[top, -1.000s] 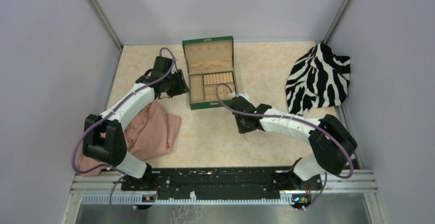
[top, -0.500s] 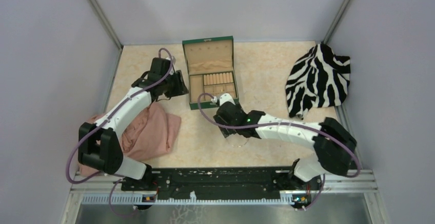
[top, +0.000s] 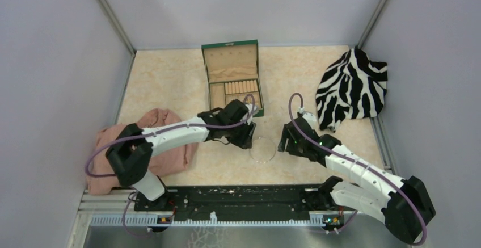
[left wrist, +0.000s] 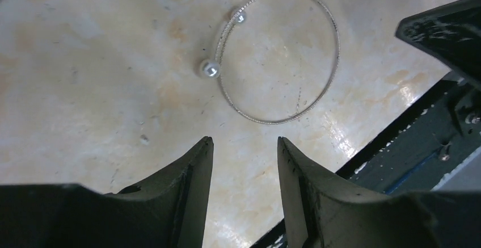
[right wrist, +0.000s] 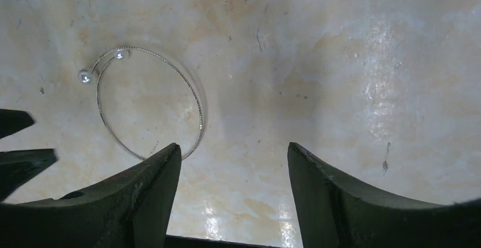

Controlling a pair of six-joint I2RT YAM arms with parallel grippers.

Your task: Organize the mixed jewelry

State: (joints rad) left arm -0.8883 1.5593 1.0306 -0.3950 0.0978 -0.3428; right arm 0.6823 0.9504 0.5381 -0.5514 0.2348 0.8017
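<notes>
Left hand (left wrist: pixel 244 144), part spread and empty, hovers just beside the hoop (left wrist: pixel 209 69), seemingly lining up a pickup; right hand (right wrist: pixel 233 146), spread wide, hangs empty opposite.

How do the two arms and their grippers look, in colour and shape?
The left arm and right arm have white links, black joints and a purple cable looping alongside. The left gripper and right gripper have dark, tapered fingers.
</notes>
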